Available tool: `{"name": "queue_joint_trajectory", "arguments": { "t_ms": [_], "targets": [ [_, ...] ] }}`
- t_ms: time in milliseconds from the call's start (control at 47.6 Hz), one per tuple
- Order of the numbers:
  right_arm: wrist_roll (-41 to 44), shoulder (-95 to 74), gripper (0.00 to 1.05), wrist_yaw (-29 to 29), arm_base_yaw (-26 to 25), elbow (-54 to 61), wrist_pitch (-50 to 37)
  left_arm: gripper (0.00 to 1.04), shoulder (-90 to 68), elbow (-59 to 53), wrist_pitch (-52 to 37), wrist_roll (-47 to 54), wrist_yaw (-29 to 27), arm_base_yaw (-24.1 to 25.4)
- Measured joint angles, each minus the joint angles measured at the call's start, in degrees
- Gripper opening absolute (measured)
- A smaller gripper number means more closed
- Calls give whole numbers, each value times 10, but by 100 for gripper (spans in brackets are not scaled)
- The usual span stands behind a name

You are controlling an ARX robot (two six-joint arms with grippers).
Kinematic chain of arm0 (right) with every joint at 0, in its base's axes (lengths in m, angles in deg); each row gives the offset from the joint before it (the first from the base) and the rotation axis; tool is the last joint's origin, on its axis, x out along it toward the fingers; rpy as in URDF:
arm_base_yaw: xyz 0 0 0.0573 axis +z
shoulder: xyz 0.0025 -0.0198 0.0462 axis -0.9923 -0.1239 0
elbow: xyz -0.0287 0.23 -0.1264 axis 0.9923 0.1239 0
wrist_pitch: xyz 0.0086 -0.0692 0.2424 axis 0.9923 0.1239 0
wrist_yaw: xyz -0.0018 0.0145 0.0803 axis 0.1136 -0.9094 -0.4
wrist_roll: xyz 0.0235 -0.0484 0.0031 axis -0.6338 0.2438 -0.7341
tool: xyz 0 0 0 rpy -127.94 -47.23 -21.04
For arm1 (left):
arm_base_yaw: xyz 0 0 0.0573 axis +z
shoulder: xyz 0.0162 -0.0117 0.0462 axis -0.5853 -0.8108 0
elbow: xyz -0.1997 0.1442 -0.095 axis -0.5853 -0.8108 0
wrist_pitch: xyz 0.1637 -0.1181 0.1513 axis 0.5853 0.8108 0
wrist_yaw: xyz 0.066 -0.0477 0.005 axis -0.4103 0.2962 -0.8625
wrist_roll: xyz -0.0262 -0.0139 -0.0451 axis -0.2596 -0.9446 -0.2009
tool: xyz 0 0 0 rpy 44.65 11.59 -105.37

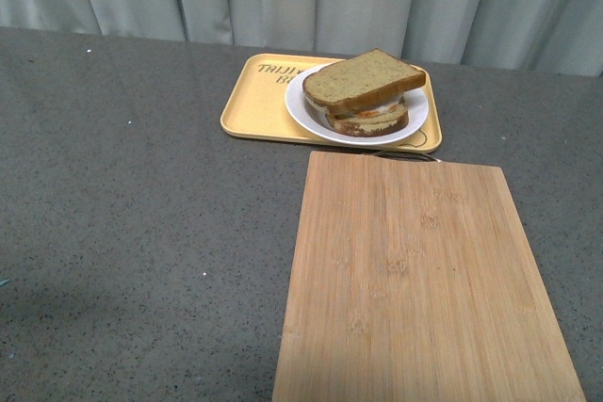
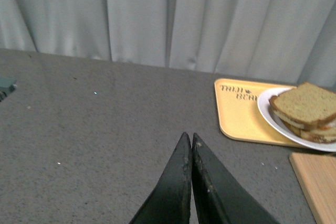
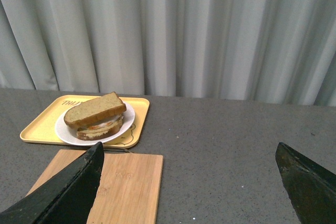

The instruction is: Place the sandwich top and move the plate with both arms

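Looking from the front, no arm shows at all, so the claws can only be seen from the wrist cameras. Part of the writing on the yellow tray [image 1: 268,101] is hidden behind the white plate [image 1: 306,112], and the tray's near right corner is in plain view just beyond the far edge of the wooden board [image 1: 415,280]. The board is cut off at the near edge of the front picture. The filling under the sandwich top [image 1: 363,79] is hard to make out; only a pale and orange strip peeks out between the slices. The sandwich top lies a bit tilted on the smaller slices, and the whole stack sits on the plate, which rests on the right part of the tray, at the far side of the grey table [image 1: 132,233]. The left gripper [image 2: 190,138] has its two black fingers pressed together, holding nothing, and it hangs over bare table well apart from the plate, which lies farther off and to its right. The right gripper [image 3: 190,161] has its fingers spread wide, holding nothing, and the plate lies far from it and to its left, beyond the board.
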Motion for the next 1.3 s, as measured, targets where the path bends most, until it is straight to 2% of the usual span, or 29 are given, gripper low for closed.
{"name": "queue_joint_trajectory", "arguments": {
  "t_ms": [799, 1304],
  "targets": [
    [0, 0, 95, 0, 0, 0, 0, 4, 392, -58, 309, 0, 3, 4],
    [0, 0, 95, 0, 0, 0, 0, 4, 523, -58, 433, 0, 3, 4]
  ]
}}
